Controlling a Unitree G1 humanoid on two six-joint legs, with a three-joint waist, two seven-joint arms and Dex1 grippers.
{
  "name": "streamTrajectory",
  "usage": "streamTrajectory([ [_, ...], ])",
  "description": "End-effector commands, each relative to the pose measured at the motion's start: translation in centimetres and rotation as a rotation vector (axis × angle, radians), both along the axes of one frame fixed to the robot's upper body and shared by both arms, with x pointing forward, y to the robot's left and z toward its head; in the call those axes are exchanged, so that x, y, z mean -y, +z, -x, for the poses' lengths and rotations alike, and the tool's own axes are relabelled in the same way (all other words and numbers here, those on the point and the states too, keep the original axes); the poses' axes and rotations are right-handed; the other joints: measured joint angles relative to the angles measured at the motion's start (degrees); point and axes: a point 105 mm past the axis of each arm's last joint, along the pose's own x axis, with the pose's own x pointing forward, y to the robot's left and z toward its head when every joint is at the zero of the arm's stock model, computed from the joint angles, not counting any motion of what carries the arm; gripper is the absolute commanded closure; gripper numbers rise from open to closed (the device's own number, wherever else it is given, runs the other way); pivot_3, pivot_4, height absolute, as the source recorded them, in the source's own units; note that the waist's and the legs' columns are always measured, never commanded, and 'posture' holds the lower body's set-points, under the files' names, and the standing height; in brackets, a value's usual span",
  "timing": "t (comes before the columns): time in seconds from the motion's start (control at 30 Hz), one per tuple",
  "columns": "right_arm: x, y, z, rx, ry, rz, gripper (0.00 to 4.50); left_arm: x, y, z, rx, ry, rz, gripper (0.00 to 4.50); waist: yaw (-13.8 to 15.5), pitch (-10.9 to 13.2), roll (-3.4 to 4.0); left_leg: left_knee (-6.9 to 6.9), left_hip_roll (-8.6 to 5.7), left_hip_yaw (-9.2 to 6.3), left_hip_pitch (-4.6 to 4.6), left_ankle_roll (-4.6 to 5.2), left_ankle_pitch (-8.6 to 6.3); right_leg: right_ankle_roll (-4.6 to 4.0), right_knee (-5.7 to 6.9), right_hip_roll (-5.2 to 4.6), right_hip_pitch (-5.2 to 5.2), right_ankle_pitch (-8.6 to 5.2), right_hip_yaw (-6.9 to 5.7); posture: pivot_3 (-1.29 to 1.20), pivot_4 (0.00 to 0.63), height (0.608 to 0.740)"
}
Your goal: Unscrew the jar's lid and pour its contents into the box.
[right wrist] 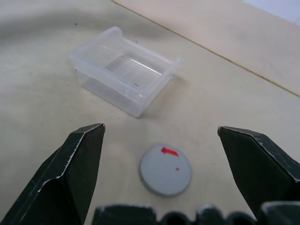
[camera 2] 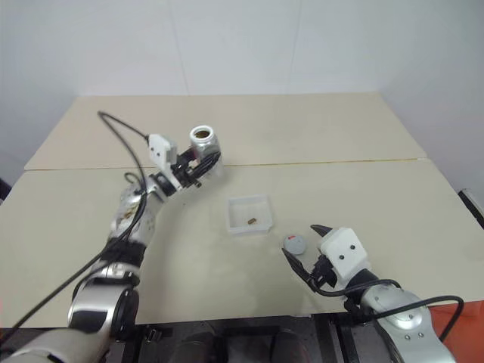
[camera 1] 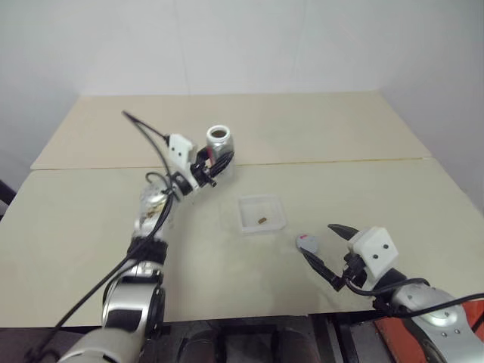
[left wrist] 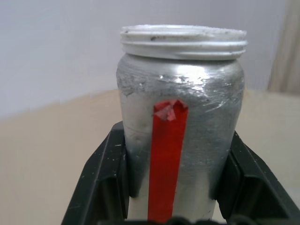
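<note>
The left gripper (camera 1: 214,163) pinches the jar (camera 1: 219,141) upright and uncapped above the table (camera 1: 91,219). The right gripper (camera 1: 324,246) is spread wide, with the lid (camera 1: 307,243) flat on the table between its fingers. Just beyond the lid sits the box (camera 1: 262,213), holding what looks like the contents (camera 1: 262,220).

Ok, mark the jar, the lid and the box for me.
jar (left wrist: 180,117), left wrist view, silvery side above the stripe.
lid (right wrist: 166,169), right wrist view, flat grey top.
box (camera 1: 247,215), left eye view, left wall.
</note>
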Motion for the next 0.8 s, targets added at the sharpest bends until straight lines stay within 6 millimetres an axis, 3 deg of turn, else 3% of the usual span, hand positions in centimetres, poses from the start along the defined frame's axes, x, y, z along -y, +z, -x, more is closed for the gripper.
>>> streamTrajectory([
  [0.03,-0.6,0.9,-0.1,0.04,0.043,-0.009,0.01,0.0,1.3,1.6,0.045,0.033,-0.014,2.54,0.29,0.0,0.0,-0.04,0.0,-0.02,0.09,0.01,-0.01,0.0,-0.03,0.0,0.12,0.0,0.0,0.0,0.15,0.74],
  [0.17,-0.6,0.7,-0.3,0.036,0.05,-0.012,0.01,-0.6,0.0,2.6,0.032,0.081,-0.041,2.54,1.31,0.0,0.0,-0.03,0.0,-0.1,0.26,0.06,-0.05,-0.01,-0.1,-0.01,0.38,0.0,-0.02,0.0,0.15,0.74],
  [0.47,-0.7,0.7,-0.6,0.027,0.075,-0.003,0.01,-2.2,-5.2,2.8,-0.037,0.151,-0.141,2.54,1.38,-0.01,0.01,-0.13,-0.02,-0.07,0.29,0.06,-0.05,-0.05,-0.15,-0.01,0.37,-0.01,-0.01,0.0,0.15,0.74],
  [0.77,-0.6,0.6,-0.4,0.017,0.067,-0.003,0.01,-2.3,-6.6,3.1,-0.087,0.154,-0.096,2.54,1.42,-0.02,0.02,-0.17,0.0,-0.1,0.29,0.09,-0.06,-0.06,-0.57,-0.01,0.41,0.0,-0.04,0.0,0.15,0.74],
  [0.8,-0.5,0.6,-0.4,0.018,0.066,-0.002,0.0,-2.4,-6.6,3.1,-0.088,0.158,-0.09,2.19,1.41,-0.02,0.02,-0.17,0.0,-0.1,0.29,0.09,-0.07,-0.06,-0.57,-0.01,0.4,0.0,-0.04,0.0,0.15,0.74],
])
